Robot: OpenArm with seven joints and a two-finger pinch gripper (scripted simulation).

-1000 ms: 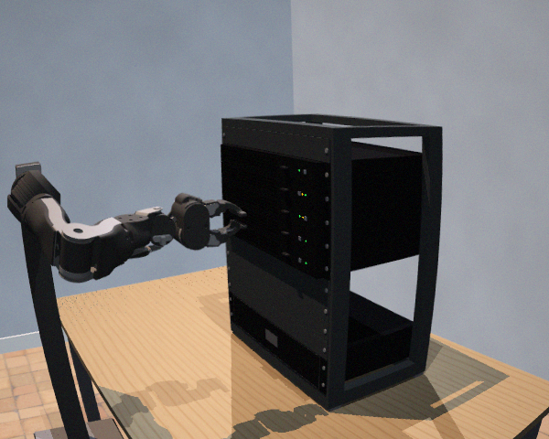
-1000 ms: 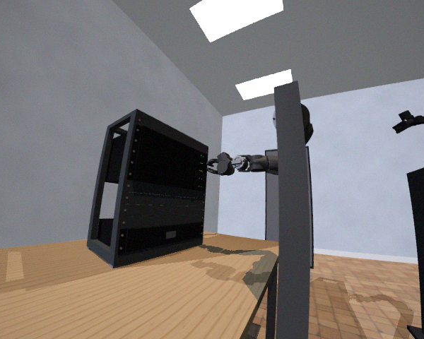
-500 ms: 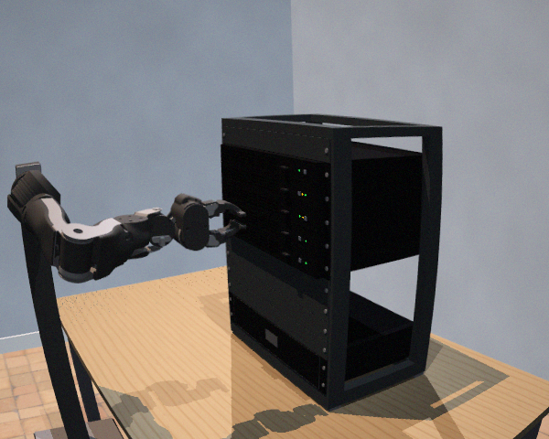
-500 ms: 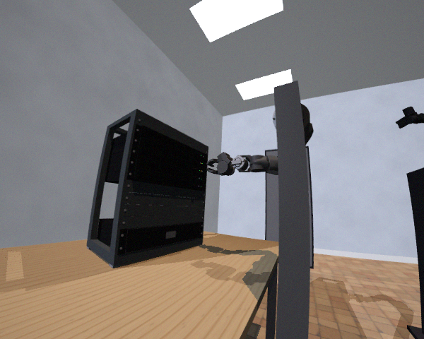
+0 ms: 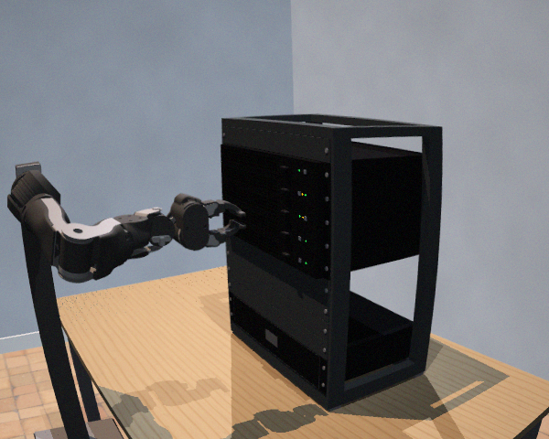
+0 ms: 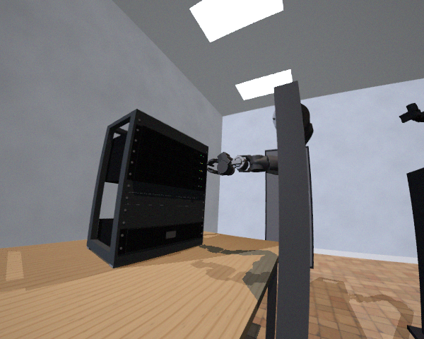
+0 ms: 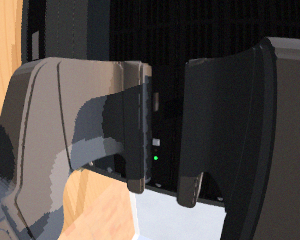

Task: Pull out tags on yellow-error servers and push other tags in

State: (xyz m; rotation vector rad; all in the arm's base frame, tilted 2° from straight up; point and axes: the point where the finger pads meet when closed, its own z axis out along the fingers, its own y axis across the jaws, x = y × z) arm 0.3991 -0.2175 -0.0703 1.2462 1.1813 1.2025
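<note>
The rack [image 5: 339,283] [image 6: 121,204] stands upright on the table, five servers in its upper part. In the top view, the second server from the top has a yellow light [image 5: 302,194] and the third a yellow light [image 5: 303,217]; the others show green only. No button is lit blue. Small tags sit left of the lights, such as the top tag [image 5: 284,166]; how far they stick out is unclear. My gripper [image 5: 241,220] [image 7: 169,131] is empty, its fingers a narrow gap apart, in front of the servers. Through the gap show a tag [image 7: 156,101], an unlit button [image 7: 156,142] and a green light [image 7: 155,158].
The table [image 5: 170,330] [image 6: 131,299] carries the rack. Below the servers are plain panels [image 5: 274,278] and a bottom unit with a grey label [image 5: 271,337] [image 6: 170,234]. The arm's post [image 6: 292,219] stands beyond the table edge. Neighbouring servers' tags are hidden by the fingers in the wrist view.
</note>
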